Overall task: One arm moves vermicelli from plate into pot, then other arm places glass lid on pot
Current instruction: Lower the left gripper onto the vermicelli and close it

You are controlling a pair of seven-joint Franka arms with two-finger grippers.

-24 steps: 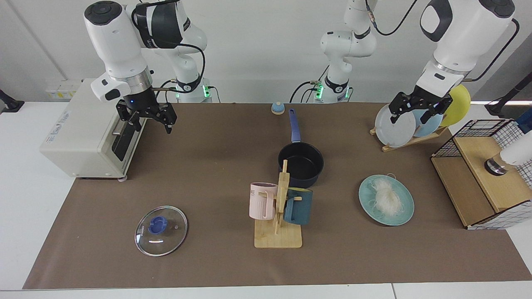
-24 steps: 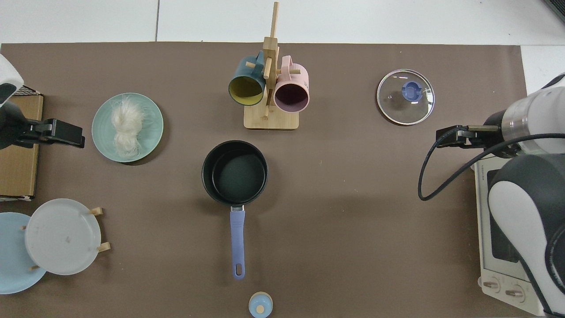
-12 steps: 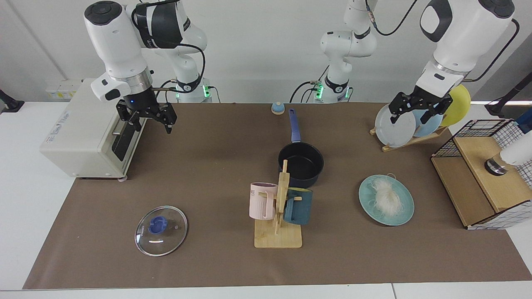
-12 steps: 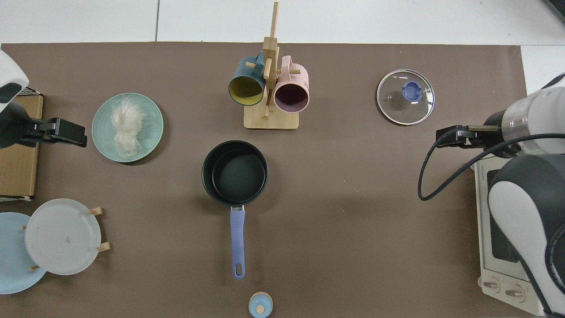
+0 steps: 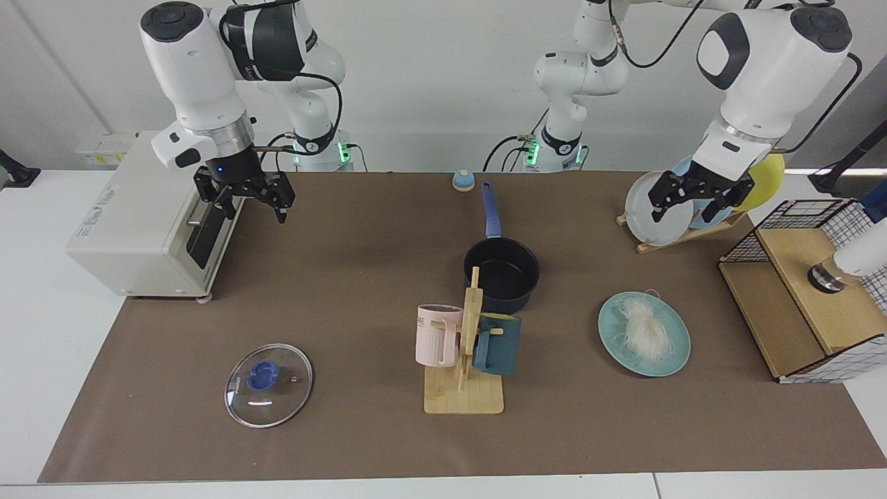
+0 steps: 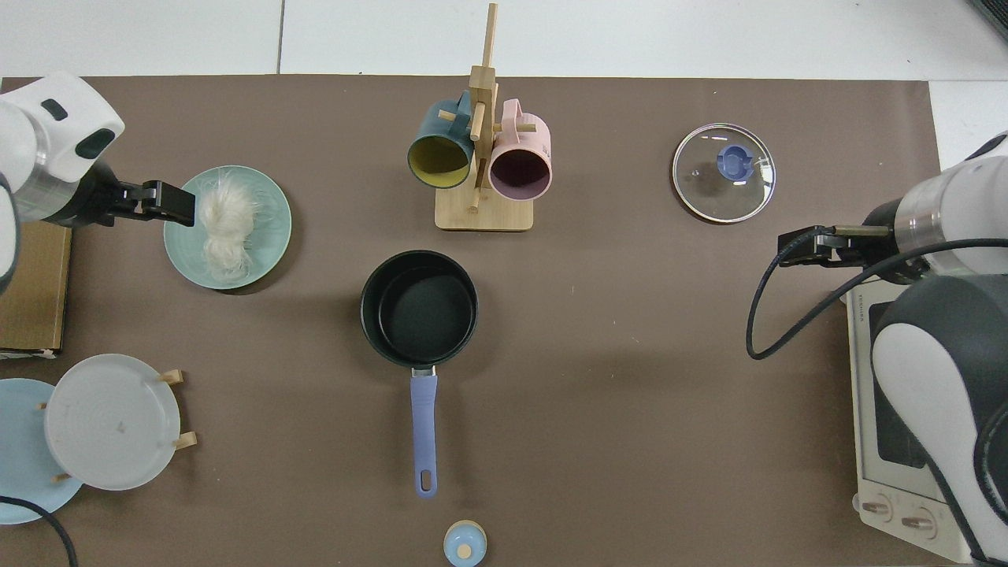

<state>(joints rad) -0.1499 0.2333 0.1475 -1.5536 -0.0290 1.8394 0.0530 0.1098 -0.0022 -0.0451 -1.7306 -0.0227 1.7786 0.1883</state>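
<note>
Since earlier, the left gripper (image 5: 698, 199), jaws open, has swung toward the white vermicelli tangle (image 6: 226, 223) on the round teal plate (image 6: 272, 236), seemingly above it; next descend and grasp. The right gripper (image 5: 251, 201) waits open.

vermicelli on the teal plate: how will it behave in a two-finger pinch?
The vermicelli is a loose tangle of thin strands, so it is probably floppy and very light. Stray strands spread over the plate, so some may trail or drop during the lift. The open left gripper should probably pinch the dense middle; the right gripper waits by the toaster oven.
</note>
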